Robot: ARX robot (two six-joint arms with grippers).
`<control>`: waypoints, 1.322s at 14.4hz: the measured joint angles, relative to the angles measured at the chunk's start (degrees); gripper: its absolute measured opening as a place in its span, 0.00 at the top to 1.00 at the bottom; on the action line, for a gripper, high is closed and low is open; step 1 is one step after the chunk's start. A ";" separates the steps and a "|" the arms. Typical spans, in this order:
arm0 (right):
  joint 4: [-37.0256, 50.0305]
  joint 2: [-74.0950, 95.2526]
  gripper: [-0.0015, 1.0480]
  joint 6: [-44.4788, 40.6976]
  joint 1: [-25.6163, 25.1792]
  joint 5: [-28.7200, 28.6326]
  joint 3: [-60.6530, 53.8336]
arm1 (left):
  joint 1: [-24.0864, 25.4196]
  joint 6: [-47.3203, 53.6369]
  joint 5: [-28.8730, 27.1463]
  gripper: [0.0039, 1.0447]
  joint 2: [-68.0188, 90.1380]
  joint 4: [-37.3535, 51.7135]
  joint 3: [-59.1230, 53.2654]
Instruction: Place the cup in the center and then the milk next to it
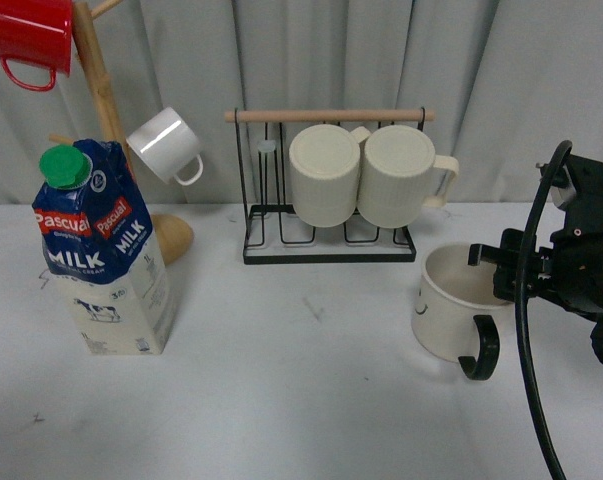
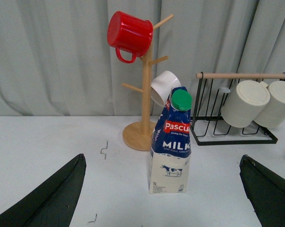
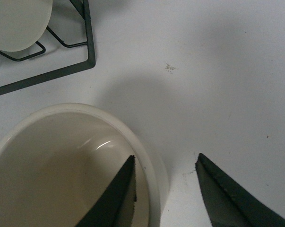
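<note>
The cup, cream-white with a black handle and a small smiley face, stands upright on the table at the right. My right gripper is open and straddles its right rim. In the right wrist view one finger is inside the cup and the other finger is outside the wall. The milk stands upright at the left, green cap on top. My left gripper is open, short of the milk, with nothing between its fingers. The center is bare white tabletop with faint black marks.
A wooden mug tree behind the milk carries a red mug and a small white mug. A black wire rack at the back holds two ribbed cream mugs. A grey curtain closes the back.
</note>
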 joint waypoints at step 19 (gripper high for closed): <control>-16.68 3.02 0.97 0.70 13.51 1.90 12.50 | 0.00 0.00 0.00 0.06 0.00 0.00 0.00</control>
